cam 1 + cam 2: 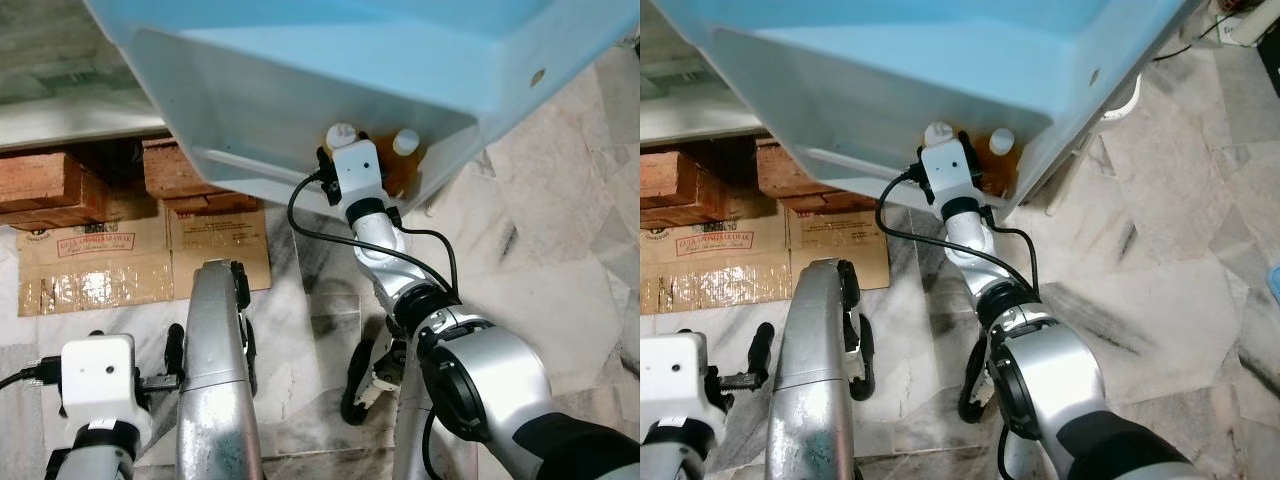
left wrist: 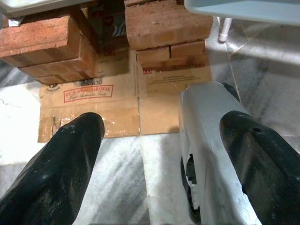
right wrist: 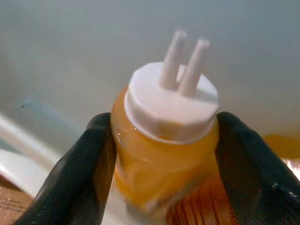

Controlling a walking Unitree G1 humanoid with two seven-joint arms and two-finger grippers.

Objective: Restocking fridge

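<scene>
1. The right gripper [image 3: 164,154] is clamped on a translucent orange plastic squeeze bottle [image 3: 161,164] with a white twin-nozzle cap [image 3: 171,103] — one black finger [image 3: 79,173] pressed to each side, just under the cap.
2. Bottle and gripper sit inside the pale blue fridge door shelf [image 1: 300,165]; just beside them stands a second white-capped bottle [image 1: 404,141].
3. The left gripper [image 2: 159,159] hangs low with fingers spread apart, grasping nothing (well apart from the shelf).
4. Ahead of it — flattened brown cardboard [image 2: 93,101] and red bricks [image 2: 42,44] on marble floor [image 1: 560,250].
</scene>
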